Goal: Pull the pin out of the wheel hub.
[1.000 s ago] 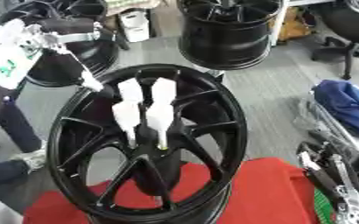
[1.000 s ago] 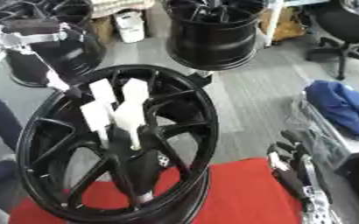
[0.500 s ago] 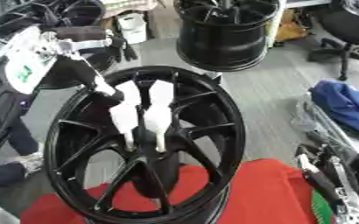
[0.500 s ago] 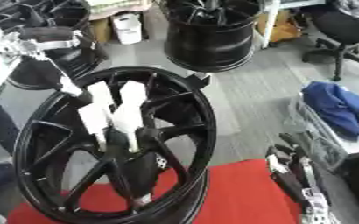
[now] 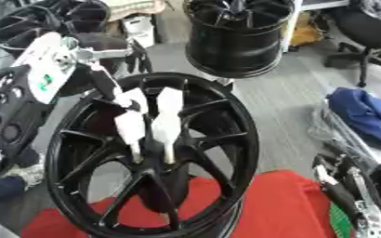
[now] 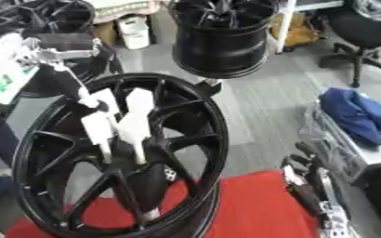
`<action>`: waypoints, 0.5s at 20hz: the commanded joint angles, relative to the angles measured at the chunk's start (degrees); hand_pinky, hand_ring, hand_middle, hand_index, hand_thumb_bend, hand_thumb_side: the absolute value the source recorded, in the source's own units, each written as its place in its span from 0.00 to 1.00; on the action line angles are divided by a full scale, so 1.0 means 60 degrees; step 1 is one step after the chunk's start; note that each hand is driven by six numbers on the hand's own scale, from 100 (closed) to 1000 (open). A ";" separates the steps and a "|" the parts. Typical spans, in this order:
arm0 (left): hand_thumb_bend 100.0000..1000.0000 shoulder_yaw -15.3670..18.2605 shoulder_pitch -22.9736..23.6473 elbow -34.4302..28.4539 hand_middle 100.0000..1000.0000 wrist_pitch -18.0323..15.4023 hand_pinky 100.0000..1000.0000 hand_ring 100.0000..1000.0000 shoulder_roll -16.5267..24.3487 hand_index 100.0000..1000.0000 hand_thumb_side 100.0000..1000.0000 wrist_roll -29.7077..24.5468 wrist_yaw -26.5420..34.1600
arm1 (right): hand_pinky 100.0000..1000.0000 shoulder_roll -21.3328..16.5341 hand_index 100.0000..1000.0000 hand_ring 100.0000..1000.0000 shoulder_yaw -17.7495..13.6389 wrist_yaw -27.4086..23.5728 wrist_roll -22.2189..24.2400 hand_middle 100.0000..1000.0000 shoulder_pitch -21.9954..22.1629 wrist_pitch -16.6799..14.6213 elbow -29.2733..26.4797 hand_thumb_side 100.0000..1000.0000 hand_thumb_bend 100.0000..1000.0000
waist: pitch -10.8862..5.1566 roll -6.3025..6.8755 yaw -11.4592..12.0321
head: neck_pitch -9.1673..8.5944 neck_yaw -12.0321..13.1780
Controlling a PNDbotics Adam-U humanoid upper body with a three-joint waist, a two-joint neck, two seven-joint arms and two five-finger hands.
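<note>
Wheel (image 5: 226, 135) lies flat over the red cloth (image 5: 259, 204), black spokes facing up, with the stacked rims (image 6: 218, 37) behind it on the floor. My left hand (image 5: 149, 123) reaches in from the upper left, its fingers reaching to the back-left of four white blocks standing on the hub (image 5: 157, 160). I cannot make out the pin itself; it must sit under those fingertips, and I cannot tell whether they are pinched on it or only resting there. My right hand (image 6: 312, 186) sits idle at the lower right edge, fingers relaxed and holding nothing. I judge I am at the reach-and-grasp step, with the pull not yet done. Next I need to confirm a pinch on the pin, then draw straight out along the hub's axis, upward, without tipping the wheel.
</note>
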 commanded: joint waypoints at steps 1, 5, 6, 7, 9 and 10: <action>0.57 0.0176 -0.0214 0.0100 0.53 -0.1576 0.63 0.48 -0.0044 0.72 0.32 -0.1355 -0.0530 | 0.73 -0.0077 0.90 0.86 0.0030 -0.0028 0.0041 1.00 -0.0103 -0.0030 -0.0091 0.39 0.00 | -0.0075 -0.0053 -0.0019 | -0.0123 0.0032; 0.54 0.0192 -0.0158 0.0438 0.48 -0.1659 0.55 0.41 -0.0179 0.69 0.34 -0.1377 -0.0645 | 0.73 -0.0061 0.90 0.86 0.0031 -0.0035 0.0049 1.00 -0.0127 -0.0031 -0.0092 0.39 0.00 | -0.0059 -0.0057 -0.0051 | -0.0153 0.0039; 0.55 0.0195 -0.0158 0.0500 0.47 -0.1693 0.54 0.40 -0.0182 0.68 0.35 -0.1480 -0.0609 | 0.73 -0.0060 0.90 0.86 0.0028 -0.0036 0.0048 1.00 -0.0128 -0.0031 -0.0091 0.39 0.00 | -0.0058 -0.0054 -0.0052 | -0.0150 0.0040; 0.55 0.0203 -0.0168 0.0528 0.47 -0.1719 0.52 0.39 -0.0170 0.68 0.35 -0.1587 -0.0570 | 0.73 -0.0059 0.90 0.86 0.0027 -0.0036 0.0047 1.00 -0.0128 -0.0031 -0.0089 0.39 0.00 | -0.0059 -0.0050 -0.0051 | -0.0152 0.0040; 0.54 0.0229 -0.0184 0.0530 0.46 -0.1738 0.50 0.37 -0.0138 0.67 0.35 -0.1782 -0.0466 | 0.73 -0.0059 0.90 0.86 0.0025 -0.0035 0.0047 1.00 -0.0128 -0.0032 -0.0087 0.39 0.00 | -0.0063 -0.0045 -0.0045 | -0.0155 0.0026; 0.54 0.0239 -0.0190 0.0517 0.46 -0.1733 0.50 0.37 -0.0126 0.67 0.35 -0.1861 -0.0413 | 0.73 -0.0059 0.90 0.86 0.0025 -0.0034 0.0047 1.00 -0.0128 -0.0033 -0.0086 0.39 0.00 | -0.0064 -0.0044 -0.0044 | -0.0156 0.0023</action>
